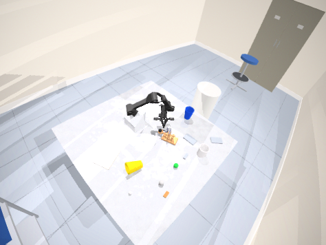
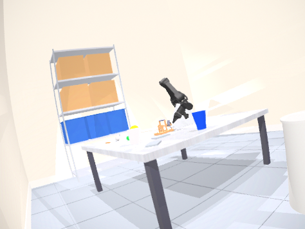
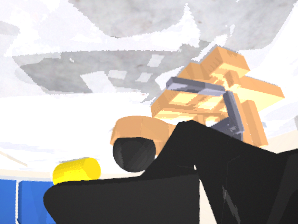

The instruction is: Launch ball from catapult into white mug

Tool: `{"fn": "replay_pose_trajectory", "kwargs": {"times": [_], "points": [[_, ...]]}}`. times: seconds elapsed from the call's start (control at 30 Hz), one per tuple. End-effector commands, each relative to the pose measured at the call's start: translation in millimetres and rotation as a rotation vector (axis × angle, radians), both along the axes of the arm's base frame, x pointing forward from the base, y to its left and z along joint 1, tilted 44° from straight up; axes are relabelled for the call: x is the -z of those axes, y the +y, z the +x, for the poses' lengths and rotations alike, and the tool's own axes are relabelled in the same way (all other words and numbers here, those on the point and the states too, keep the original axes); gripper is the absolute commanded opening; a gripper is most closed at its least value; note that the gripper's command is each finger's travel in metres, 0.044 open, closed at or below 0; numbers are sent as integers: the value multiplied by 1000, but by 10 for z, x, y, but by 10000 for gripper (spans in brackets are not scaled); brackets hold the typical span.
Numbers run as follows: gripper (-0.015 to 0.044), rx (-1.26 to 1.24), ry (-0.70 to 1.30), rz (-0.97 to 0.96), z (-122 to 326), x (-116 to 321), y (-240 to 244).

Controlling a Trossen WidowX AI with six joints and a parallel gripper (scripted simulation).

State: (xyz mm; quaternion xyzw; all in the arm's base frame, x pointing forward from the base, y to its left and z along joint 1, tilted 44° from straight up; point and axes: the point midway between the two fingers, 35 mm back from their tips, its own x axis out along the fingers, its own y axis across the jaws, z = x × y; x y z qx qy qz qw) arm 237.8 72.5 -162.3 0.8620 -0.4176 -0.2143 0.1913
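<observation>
The orange catapult stands on the table, its cup end toward the arm's side and its other end roughly toward the mug. The dark ball sits in the catapult's round cup. A grey bar crosses the catapult frame. The white mug stands upright near the table's far right corner in the top view. My gripper is shut and empty, pointing down just above and beside the catapult's cup end. Whether it touches the catapult cannot be told.
A blue cup stands behind the catapult. A yellow cup lies on its side. A green ball, a white ball and an orange block lie farther off. Flat grey plates lie between catapult and table edge.
</observation>
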Motion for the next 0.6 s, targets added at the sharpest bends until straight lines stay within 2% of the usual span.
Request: {"fn": "replay_pose_trajectory", "kwargs": {"times": [0.0, 0.57], "points": [[0, -1, 5, -10, -17, 55, -77], [0, 1, 1, -16, -40, 239, -279]]}}
